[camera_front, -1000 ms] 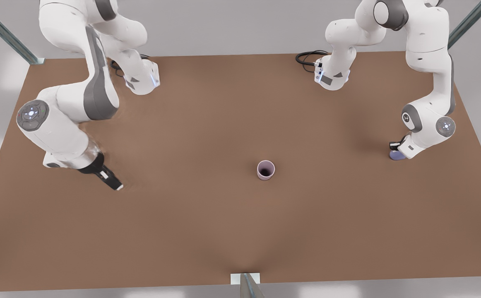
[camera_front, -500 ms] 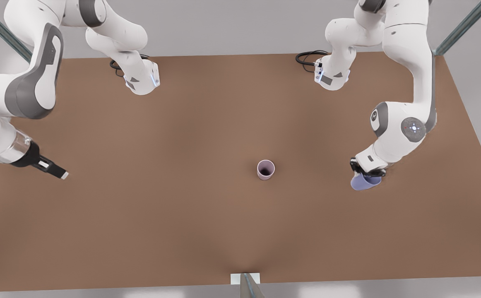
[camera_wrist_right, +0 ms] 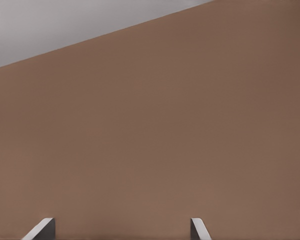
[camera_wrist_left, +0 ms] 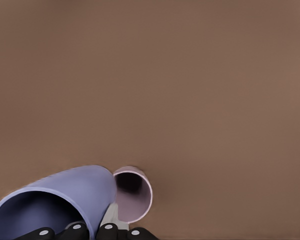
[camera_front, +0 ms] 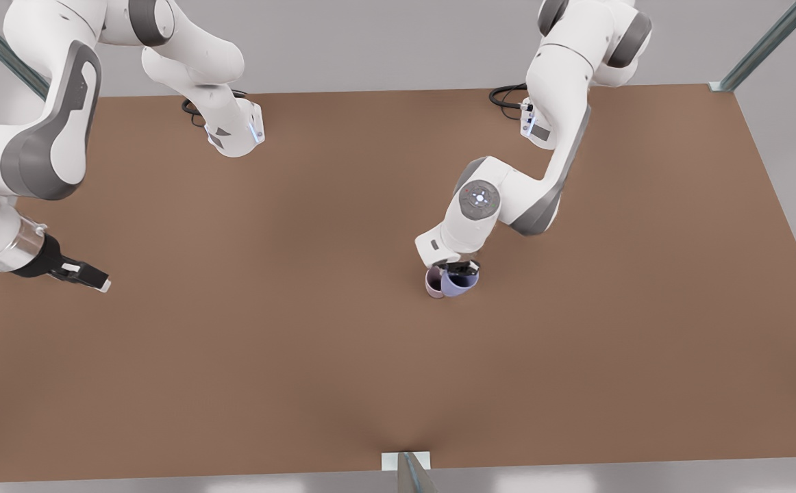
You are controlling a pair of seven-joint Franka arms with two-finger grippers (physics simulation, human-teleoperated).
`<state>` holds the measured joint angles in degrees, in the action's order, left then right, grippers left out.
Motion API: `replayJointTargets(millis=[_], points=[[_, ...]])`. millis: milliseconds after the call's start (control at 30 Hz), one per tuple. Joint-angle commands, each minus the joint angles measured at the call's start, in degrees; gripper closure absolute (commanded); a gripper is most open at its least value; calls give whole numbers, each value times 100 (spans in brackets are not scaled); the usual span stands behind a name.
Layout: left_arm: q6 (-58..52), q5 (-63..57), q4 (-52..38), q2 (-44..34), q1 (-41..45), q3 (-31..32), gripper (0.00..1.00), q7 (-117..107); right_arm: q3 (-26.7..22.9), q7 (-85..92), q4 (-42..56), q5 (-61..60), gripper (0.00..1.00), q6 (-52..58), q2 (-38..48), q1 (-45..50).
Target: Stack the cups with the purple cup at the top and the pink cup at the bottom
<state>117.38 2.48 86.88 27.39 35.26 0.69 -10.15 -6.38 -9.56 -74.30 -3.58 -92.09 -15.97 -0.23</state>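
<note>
1. Carried in from the front view's right, the purple cup [camera_front: 459, 282] now hangs tilted in the left gripper [camera_front: 462, 268], whose fingers are clamped on its rim.
2. Just beside it toward the front view's left, the pink cup [camera_front: 433, 282] stands upright on the table [camera_front: 343, 383], mouth open.
3. Far off, the right gripper [camera_front: 91, 279] waits with fingers apart, empty.

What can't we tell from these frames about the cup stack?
- Front view: the purple cup overlaps the pink cup; the left tool and wrist cover their tops, so whether the purple base has entered the pink mouth is hidden.
- Left wrist view: the frame edge cuts off the tool's fingers and the purple cup's rim, so the grip is unclear.
- Right tool: waits at the front view's left.
</note>
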Motion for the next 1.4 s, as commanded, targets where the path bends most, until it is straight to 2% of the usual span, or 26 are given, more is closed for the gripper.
replayJointTargets(millis=[0,1333,1367], points=[[-110,-55,-4,38,95,1,79,-2474,-4,877,3,-2,0,-2,7,-3],[101,-160,-13,619,350,1,79,-2738,-4,877,3,33,0,-169,-2,-12],[101,-160,-13,654,350,1,75,-2738,-4,877,3,33,0,-169,-2,-12]])
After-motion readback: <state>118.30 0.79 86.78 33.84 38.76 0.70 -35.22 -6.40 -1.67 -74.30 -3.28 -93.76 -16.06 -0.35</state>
